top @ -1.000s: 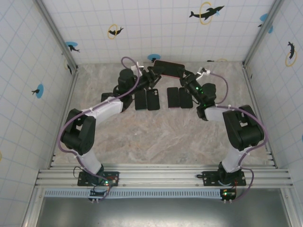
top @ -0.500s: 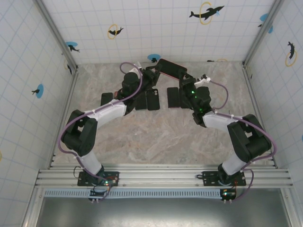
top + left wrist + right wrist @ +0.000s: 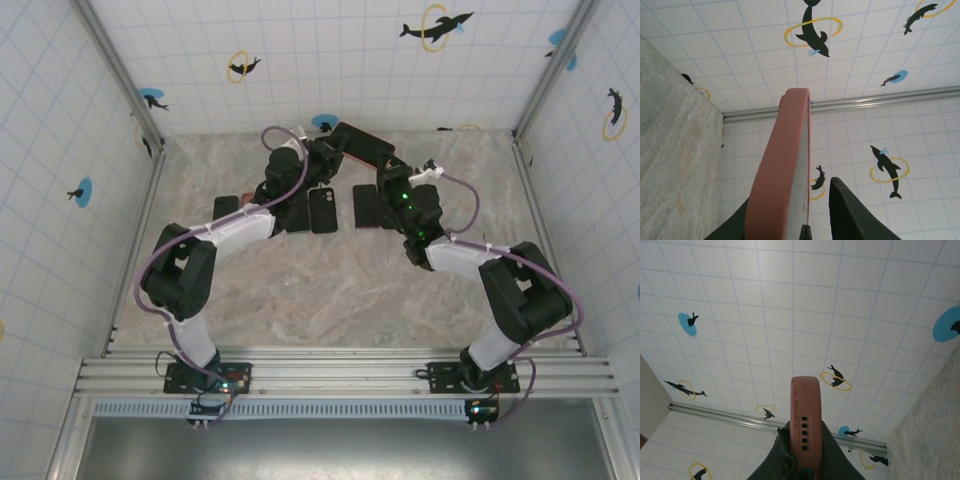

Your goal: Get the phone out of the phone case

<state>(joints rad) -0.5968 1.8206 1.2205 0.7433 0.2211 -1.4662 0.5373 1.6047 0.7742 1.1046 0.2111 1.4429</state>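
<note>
We see the right gripper [image 3: 805, 447] closed tight on the case [image 3: 805, 410]. A dark finger [image 3: 783, 455] presses each side of its pink end, where a line of small holes runs.

The left gripper [image 3: 790, 220] is still closing on the case. One finger lies against the pink back. The other finger [image 3: 855, 220] stands a little apart from the pale inner side.

From above, the two grippers meet at 12 o'clock on the table [image 3: 330, 290] with the case raised off the surface. The left gripper is at its 9 o'clock end and the right gripper has its 4 o'clock end.

The phone [image 3: 360, 145] sits inside the case, with its dark face turned up toward the overhead camera.

At 6 o'clock from the held case, a row of dark slabs [image 3: 322, 211] lies flat on the marbled table, between the two forearms.

White tiled walls [image 3: 330, 70] dotted with dolphin stickers [image 3: 812, 30] enclose the table at 9, 12 and 3 o'clock.
</note>
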